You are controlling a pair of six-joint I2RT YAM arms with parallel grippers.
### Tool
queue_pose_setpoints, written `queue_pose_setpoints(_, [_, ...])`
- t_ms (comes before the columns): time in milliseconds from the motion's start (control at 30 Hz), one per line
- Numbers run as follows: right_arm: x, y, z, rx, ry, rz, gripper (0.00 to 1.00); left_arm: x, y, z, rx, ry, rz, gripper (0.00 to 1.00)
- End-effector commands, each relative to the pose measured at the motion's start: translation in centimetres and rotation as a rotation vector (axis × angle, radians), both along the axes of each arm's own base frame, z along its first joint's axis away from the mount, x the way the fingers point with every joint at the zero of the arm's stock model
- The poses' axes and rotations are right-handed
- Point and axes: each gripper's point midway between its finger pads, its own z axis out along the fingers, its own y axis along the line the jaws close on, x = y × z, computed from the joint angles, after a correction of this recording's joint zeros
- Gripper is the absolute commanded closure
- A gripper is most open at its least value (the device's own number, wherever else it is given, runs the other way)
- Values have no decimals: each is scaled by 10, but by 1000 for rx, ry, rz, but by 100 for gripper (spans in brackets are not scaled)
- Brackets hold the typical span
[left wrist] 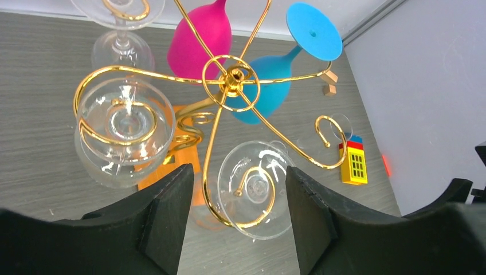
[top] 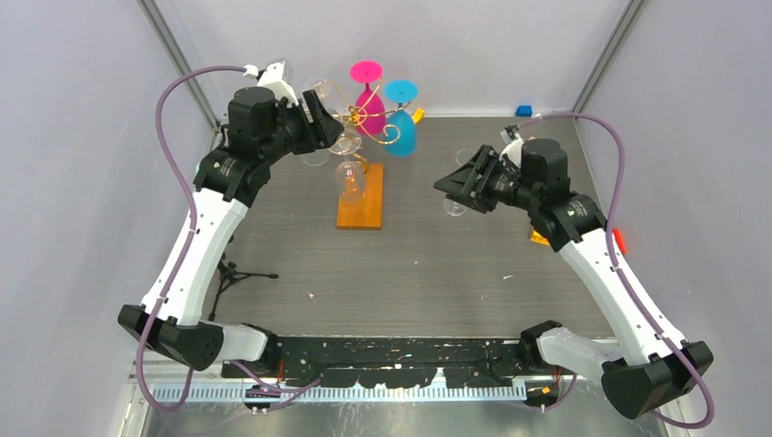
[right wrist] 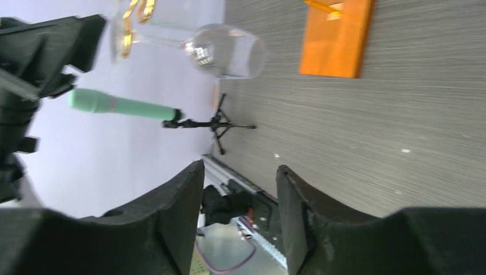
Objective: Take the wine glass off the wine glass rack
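The wine glass rack [top: 357, 116] is gold wire with spiral arms on an orange base [top: 360, 211]. A pink glass [top: 369, 100], a blue glass [top: 401, 129] and clear wine glasses [top: 350, 179] hang upside down from it. My left gripper [top: 320, 116] is open, above the rack's left side. In the left wrist view its jaws [left wrist: 239, 172] stand apart on either side of a clear glass's foot [left wrist: 259, 192], held in a spiral arm [left wrist: 213, 137], without touching it. My right gripper [top: 452, 184] is open and empty, right of the rack; its wrist view [right wrist: 239, 169] shows a hanging clear glass [right wrist: 226, 51].
A clear glass [top: 453, 208] stands on the table under my right gripper. A yellow toy block [left wrist: 354, 164] lies right of the rack, a blue block [top: 523, 110] at the back. A small tripod [top: 238, 273] stands by the left arm. Walls close in both sides.
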Motion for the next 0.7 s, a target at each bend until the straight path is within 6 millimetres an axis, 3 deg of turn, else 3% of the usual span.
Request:
queue_pose_setpoints(0, [4,48,74,266,-154,40,39,-11,4,24,-63,-76,-3,38])
queue_pose_setpoints(100, [6,74,93,329,-165,35,35,-19,7,30,-61,-113,-6,38])
queue_pose_setpoints(233, [21,107,100,344,-142,8,35,-33,12,39,-72,-174,-13,31])
queue_pose_setpoints(367, [53,130,87,323,-107,-77,36,-50,19,49,-75,-231,-14,25])
queue_pose_setpoints(667, [91,167,88,376,-100,-132,36,-89,29,56,-63,-312,-54,17])
